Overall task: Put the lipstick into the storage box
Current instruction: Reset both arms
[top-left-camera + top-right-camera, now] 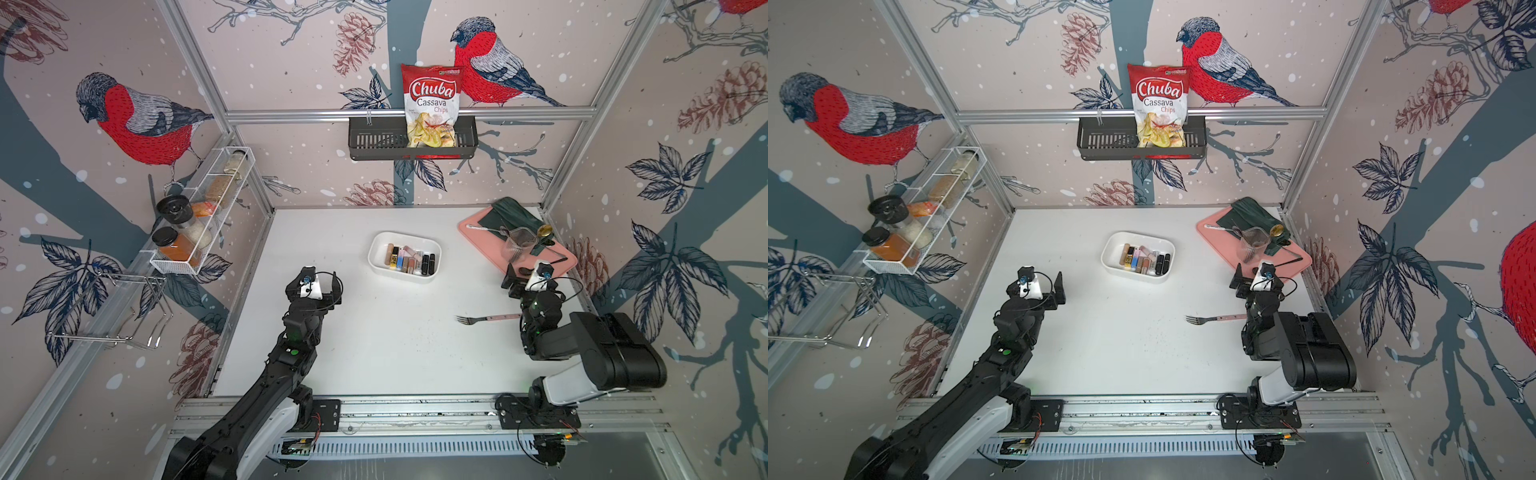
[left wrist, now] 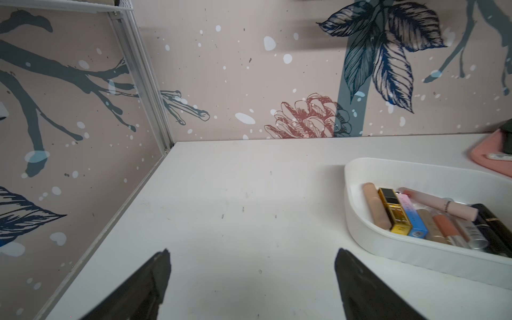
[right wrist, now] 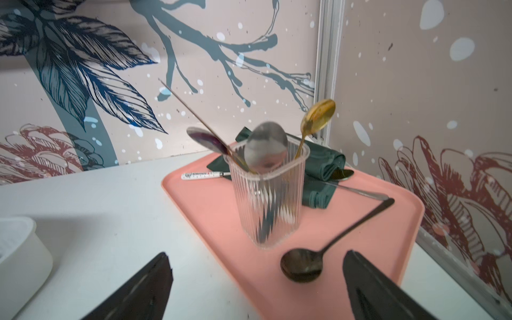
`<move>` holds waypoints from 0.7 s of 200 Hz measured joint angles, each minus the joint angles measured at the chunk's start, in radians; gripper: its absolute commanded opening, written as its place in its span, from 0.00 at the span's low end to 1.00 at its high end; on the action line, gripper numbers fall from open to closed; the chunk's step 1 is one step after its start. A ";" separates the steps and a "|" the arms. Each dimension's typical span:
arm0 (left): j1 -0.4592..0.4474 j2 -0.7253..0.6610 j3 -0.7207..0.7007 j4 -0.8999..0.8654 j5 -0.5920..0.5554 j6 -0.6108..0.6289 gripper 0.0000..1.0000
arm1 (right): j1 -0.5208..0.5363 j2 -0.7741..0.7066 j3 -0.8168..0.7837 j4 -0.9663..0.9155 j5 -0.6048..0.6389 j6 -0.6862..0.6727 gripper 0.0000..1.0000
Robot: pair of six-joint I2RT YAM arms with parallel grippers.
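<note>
White tabletop (image 1: 374, 353): lone fork (image 1: 482, 319), pink tray (image 1: 486, 246) near storage box (image 1: 375, 258)

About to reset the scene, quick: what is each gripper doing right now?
Left gripper: open, holding nothing.
Right gripper: open, holding nothing.

A lab robot cell dressed up as a home: aluminium frame bars (image 1: 291, 114) hold bird-print wall panels (image 1: 291, 54) around a white tabletop (image 1: 374, 340), and a slotted mounting rail (image 1: 415, 409) runs low across both top views.
</note>
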State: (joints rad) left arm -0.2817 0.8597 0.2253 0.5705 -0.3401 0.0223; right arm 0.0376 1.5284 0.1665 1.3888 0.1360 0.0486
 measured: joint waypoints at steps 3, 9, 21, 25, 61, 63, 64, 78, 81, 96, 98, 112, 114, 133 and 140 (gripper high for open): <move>0.005 0.019 0.000 0.013 0.000 0.002 0.96 | -0.001 0.002 0.003 -0.003 -0.003 0.000 1.00; 0.018 0.059 -0.001 0.040 0.001 0.003 0.96 | -0.004 0.003 0.008 -0.014 -0.007 0.000 1.00; 0.045 0.147 -0.010 0.124 -0.002 -0.001 0.96 | -0.011 0.004 0.014 -0.029 -0.010 0.001 1.00; 0.052 0.171 -0.012 0.143 -0.003 -0.002 0.96 | -0.012 0.004 0.016 -0.031 -0.011 0.002 1.00; 0.108 0.398 -0.023 0.353 -0.005 0.005 0.96 | -0.018 0.004 0.019 -0.045 -0.024 0.003 1.00; 0.111 0.408 -0.024 0.363 -0.005 0.005 0.95 | -0.018 0.004 0.019 -0.047 -0.025 0.003 1.00; 0.113 0.412 -0.024 0.366 -0.006 0.005 0.95 | -0.018 0.004 0.019 -0.047 -0.025 0.003 1.00; 0.133 0.476 -0.028 0.438 -0.008 0.011 0.95 | -0.018 0.004 0.020 -0.057 -0.032 0.003 1.00; 0.135 0.486 -0.028 0.449 -0.007 0.011 0.95 | -0.018 0.004 0.020 -0.059 -0.032 0.003 1.00; 0.144 0.535 -0.027 0.513 -0.002 0.012 0.95 | -0.019 0.004 0.020 -0.062 -0.035 0.003 1.00; 0.145 0.543 -0.026 0.521 -0.001 0.013 0.95 | -0.019 0.004 0.020 -0.062 -0.035 0.003 1.00; 0.147 0.588 -0.026 0.579 0.000 0.020 0.95 | -0.019 0.005 0.021 -0.063 -0.036 0.003 1.00; 0.147 0.595 -0.027 0.592 0.001 0.021 0.95 | -0.019 0.005 0.021 -0.063 -0.036 0.003 1.00; 0.162 0.635 -0.032 0.637 0.026 0.027 0.96 | -0.019 0.005 0.021 -0.063 -0.039 0.003 1.00; 0.172 0.650 -0.032 0.663 0.027 0.026 0.95 | -0.019 0.005 0.021 -0.063 -0.039 0.003 1.00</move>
State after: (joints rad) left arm -0.1093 1.5101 0.1928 1.2331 -0.3134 0.0479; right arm 0.0185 1.5333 0.1871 1.3258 0.0971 0.0517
